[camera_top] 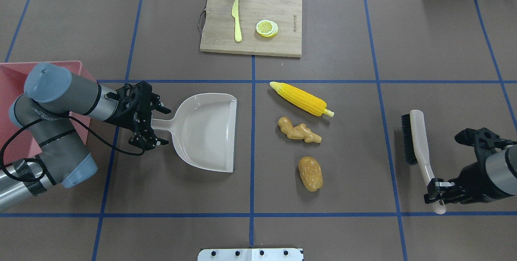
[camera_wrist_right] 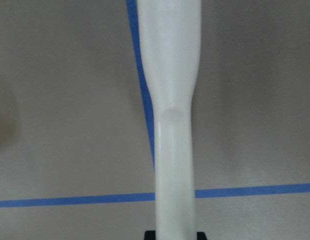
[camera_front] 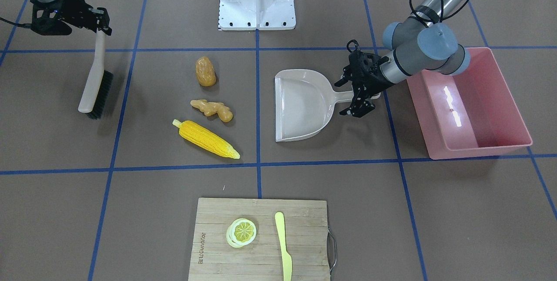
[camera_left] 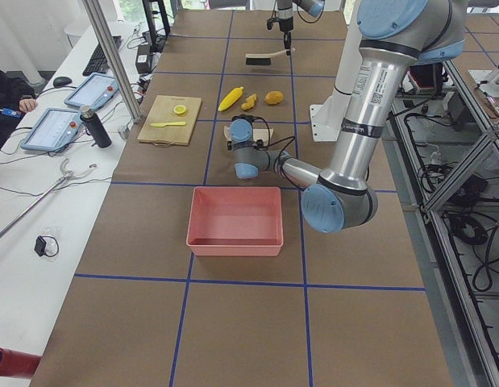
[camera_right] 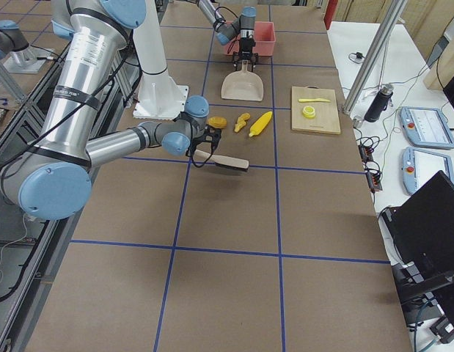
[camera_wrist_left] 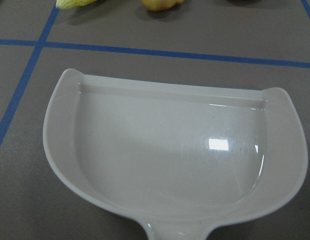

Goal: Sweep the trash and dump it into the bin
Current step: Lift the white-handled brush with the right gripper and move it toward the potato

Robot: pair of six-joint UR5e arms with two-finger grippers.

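The trash is three toy foods in a row on the brown table: a yellow corn cob (camera_front: 204, 138) (camera_top: 301, 98), a tan ginger root (camera_front: 212, 109) (camera_top: 299, 130) and a brown-orange potato lump (camera_front: 205, 71) (camera_top: 310, 173). A beige dustpan (camera_front: 304, 107) (camera_top: 206, 131) (camera_wrist_left: 170, 150) lies flat with its mouth toward them. My left gripper (camera_front: 340, 98) (camera_top: 166, 126) is open, its fingers straddling the dustpan handle. The pink bin (camera_front: 478, 148) (camera_top: 8, 91) stands behind that arm. My right gripper (camera_front: 101, 24) (camera_top: 438, 188) is shut on the handle of a brush (camera_front: 93, 85) (camera_top: 418, 139) (camera_wrist_right: 170, 100) beyond the trash.
A wooden cutting board (camera_top: 282, 43) at the far edge carries a lemon slice (camera_top: 267, 28) and a pale yellow knife (camera_top: 236, 20). The white robot base (camera_front: 256, 0) sits at the near middle. Blue tape lines grid the table.
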